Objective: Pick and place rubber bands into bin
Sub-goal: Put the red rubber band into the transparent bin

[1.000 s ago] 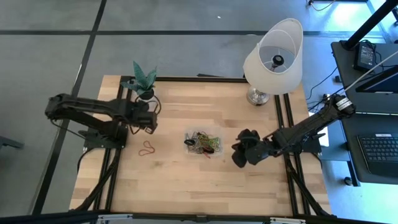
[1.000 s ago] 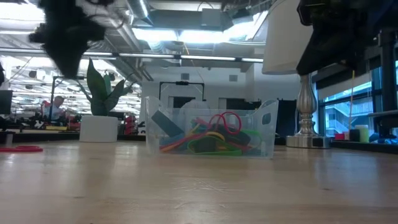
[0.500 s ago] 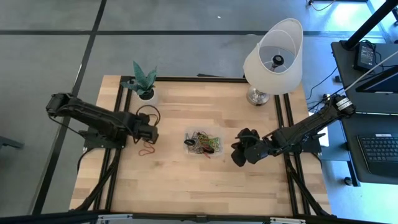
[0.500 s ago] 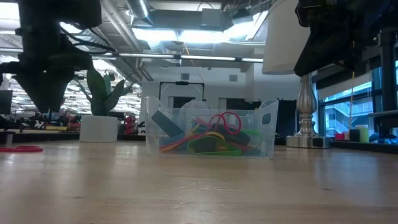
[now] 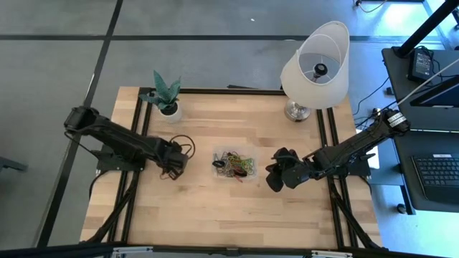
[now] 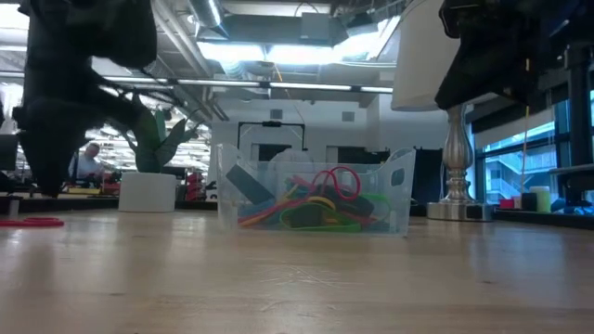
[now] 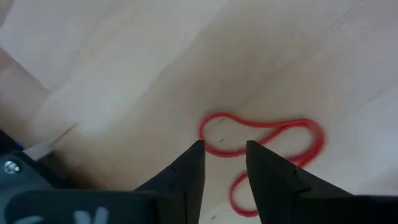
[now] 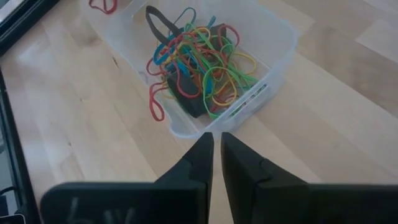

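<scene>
A red rubber band [image 7: 261, 149] lay in a bent loop on the worktop [image 5: 208, 201], left of the bin [image 5: 235, 164]. The left gripper [image 7: 222, 152] hovered over it, jaws slightly apart, empty; the right gripper [image 8: 216, 142] was nearly closed, empty.

Left arm repositioned over the loose band.
The left gripper [image 5: 173, 166] has moved from near the plant down over the red rubber band [image 7: 261, 146], fingers straddling its loop.
</scene>
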